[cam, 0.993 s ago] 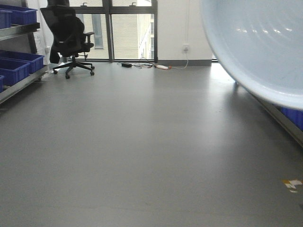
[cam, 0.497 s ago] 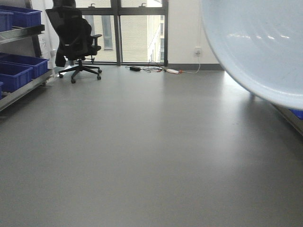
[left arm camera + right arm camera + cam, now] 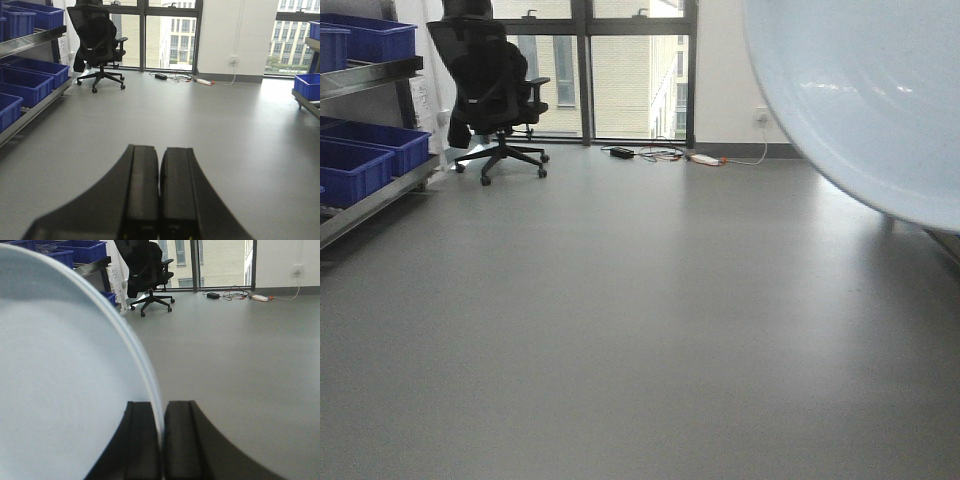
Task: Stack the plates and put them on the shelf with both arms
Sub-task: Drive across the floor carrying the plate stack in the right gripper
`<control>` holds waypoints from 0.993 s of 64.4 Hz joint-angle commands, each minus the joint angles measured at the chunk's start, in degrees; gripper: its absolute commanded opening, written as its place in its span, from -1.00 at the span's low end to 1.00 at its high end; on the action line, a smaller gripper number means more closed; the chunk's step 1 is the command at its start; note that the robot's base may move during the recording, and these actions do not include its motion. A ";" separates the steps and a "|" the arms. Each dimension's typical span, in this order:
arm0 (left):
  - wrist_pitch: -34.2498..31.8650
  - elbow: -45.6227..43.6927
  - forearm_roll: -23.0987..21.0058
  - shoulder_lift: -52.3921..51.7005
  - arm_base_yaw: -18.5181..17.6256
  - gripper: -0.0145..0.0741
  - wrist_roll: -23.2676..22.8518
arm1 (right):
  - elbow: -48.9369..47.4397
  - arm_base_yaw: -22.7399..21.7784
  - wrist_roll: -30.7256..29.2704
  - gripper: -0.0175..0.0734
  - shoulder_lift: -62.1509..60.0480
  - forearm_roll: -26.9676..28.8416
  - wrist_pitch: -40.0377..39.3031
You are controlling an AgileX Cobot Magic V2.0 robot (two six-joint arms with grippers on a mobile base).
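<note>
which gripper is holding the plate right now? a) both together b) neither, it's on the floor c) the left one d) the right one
d: in the right wrist view the right gripper is closed on the rim of the plate, while the left gripper is shut with nothing between its fingers.

Daylight is admitted through the windows (image 3: 630, 70); glare is spread over the floor (image 3: 650, 210); the near plate (image 3: 870, 100) is blurred.
</note>
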 commanded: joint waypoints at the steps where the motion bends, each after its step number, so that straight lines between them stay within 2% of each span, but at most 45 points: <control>1: -4.24 -2.15 -0.10 0.82 -0.12 -0.49 -0.22 | -1.85 0.04 -0.01 -0.49 0.01 -0.09 -5.74; 64: -4.24 -2.15 -0.10 0.82 -0.12 -0.49 -0.22 | -1.85 0.04 -0.01 -0.49 0.01 -0.09 -5.74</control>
